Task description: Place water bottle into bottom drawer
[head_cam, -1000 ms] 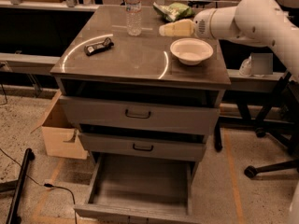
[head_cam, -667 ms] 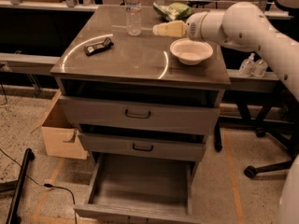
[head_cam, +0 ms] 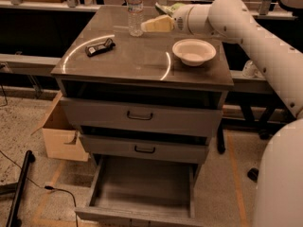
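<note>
The water bottle stands upright at the back of the cabinet top, clear with a white cap and a pale label band. My gripper reaches in from the right and sits just right of the bottle, a small gap between its pale fingertips and the bottle's lower body. The bottom drawer is pulled out at floor level, with a bare grey inside.
A white bowl sits on the right of the top, a dark small device on the left. A green packet lies behind my gripper. The two upper drawers are shut. A cardboard box stands left of the cabinet.
My gripper has moved left across the back of the cabinet top, from beside the bowl to just right of the bottle. The bottle has not moved.
</note>
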### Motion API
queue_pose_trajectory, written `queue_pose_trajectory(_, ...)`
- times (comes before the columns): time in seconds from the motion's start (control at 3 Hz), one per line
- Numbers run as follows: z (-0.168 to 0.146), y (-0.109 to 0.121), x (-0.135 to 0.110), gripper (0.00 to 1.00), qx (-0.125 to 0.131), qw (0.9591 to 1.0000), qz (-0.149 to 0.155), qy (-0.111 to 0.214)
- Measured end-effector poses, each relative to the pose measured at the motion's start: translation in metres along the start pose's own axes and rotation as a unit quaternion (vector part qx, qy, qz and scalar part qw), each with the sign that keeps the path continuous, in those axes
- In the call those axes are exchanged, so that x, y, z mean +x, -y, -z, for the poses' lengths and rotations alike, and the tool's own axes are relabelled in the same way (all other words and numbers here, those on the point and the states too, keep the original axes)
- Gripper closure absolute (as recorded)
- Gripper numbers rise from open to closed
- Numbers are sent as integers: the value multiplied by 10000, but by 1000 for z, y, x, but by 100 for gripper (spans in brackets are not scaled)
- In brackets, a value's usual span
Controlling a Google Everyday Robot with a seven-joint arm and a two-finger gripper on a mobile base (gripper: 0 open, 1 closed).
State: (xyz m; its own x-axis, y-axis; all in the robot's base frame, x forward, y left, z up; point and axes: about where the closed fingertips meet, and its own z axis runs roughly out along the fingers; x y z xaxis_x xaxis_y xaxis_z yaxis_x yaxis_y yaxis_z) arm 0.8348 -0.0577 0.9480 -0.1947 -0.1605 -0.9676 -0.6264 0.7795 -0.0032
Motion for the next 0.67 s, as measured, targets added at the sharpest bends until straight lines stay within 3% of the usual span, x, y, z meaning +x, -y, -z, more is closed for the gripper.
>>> queue_pose_trajectory(0.33,-23,-6,-19,0,-115,9990,406,139)
queue_pose_trajectory(0.67,-52,-7,-28,0,-143,9981,512,300)
